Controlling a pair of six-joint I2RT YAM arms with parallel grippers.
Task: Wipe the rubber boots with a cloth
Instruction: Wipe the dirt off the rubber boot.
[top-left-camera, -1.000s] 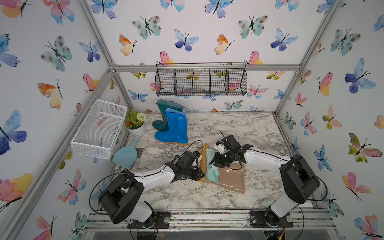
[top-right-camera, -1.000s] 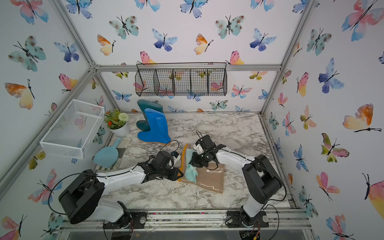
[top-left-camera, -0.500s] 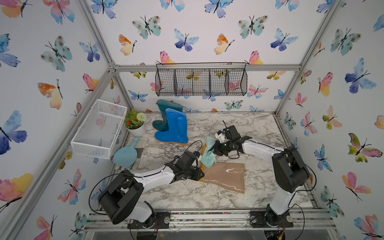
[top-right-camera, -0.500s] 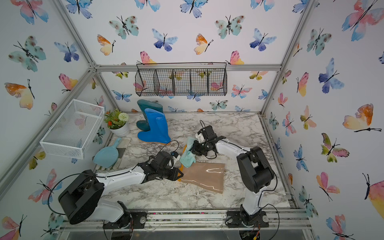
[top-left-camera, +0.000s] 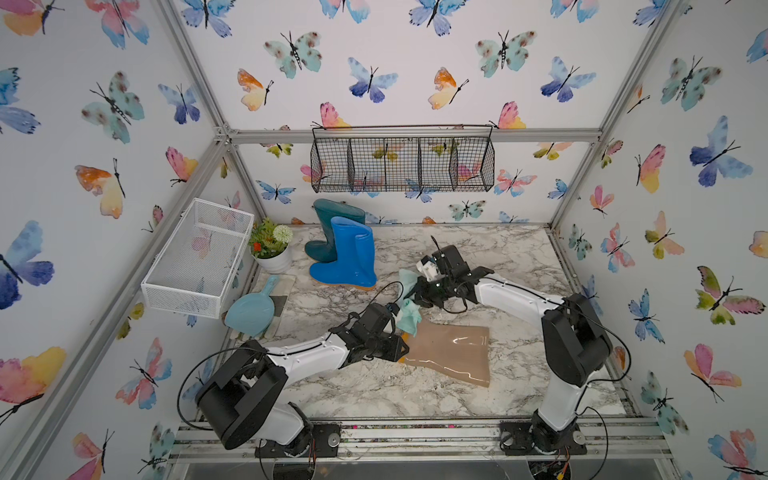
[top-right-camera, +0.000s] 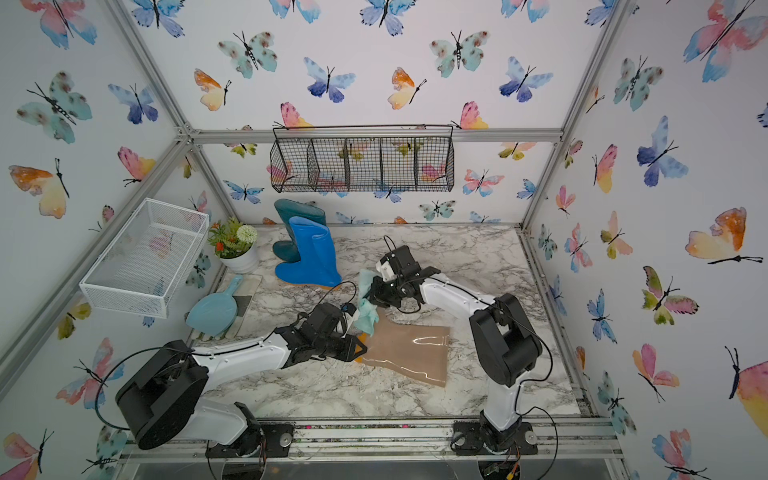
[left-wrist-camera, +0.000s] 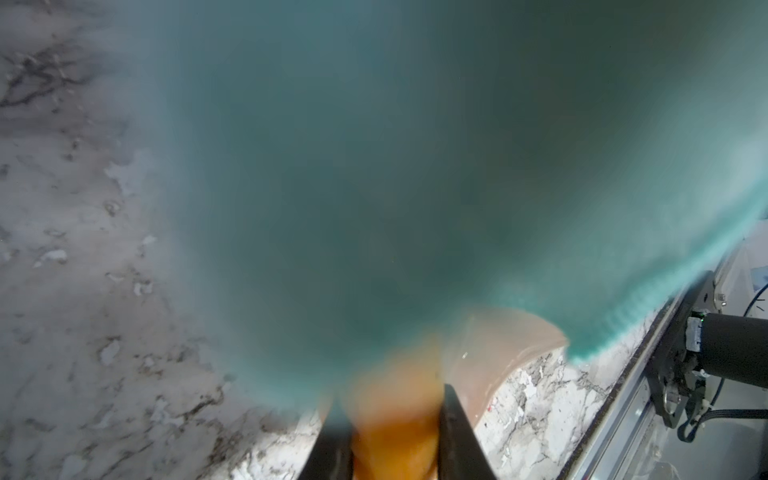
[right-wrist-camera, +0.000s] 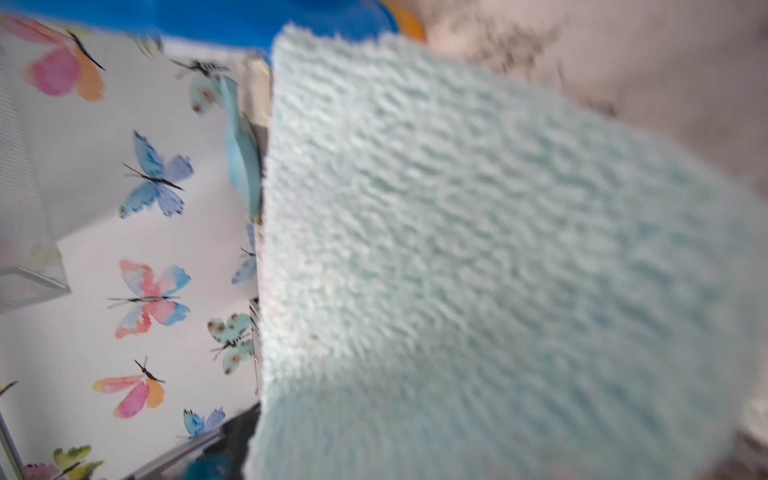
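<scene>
A beige boot (top-left-camera: 451, 353) (top-right-camera: 411, 353) lies on its side on the marble table (top-left-camera: 519, 249). My left gripper (top-left-camera: 400, 347) (top-right-camera: 358, 348) (left-wrist-camera: 392, 409) is shut on its orange sole (left-wrist-camera: 395, 440). My right gripper (top-left-camera: 415, 297) (top-right-camera: 373, 294) is shut on the pale aqua cloth (top-left-camera: 409, 318) (top-right-camera: 368, 313), which hangs over the toe end of the boot. The cloth (right-wrist-camera: 478, 249) fills the right wrist view and hides the jaws there. A blue boot (top-left-camera: 347, 257) (top-right-camera: 309, 253) and a dark teal boot (top-left-camera: 328, 222) (top-right-camera: 291, 222) stand upright at the back left.
A potted plant (top-left-camera: 272, 247) stands left of the upright boots. A light blue scoop (top-left-camera: 251, 309) lies on a mat by the left wall. A white mesh basket (top-left-camera: 199, 257) hangs on the left wall, a black wire basket (top-left-camera: 403, 164) on the back wall.
My right gripper has lifted the cloth off the beige boot's foot and drawn it toward the back of the table. The left arm and the boot have stayed put.
</scene>
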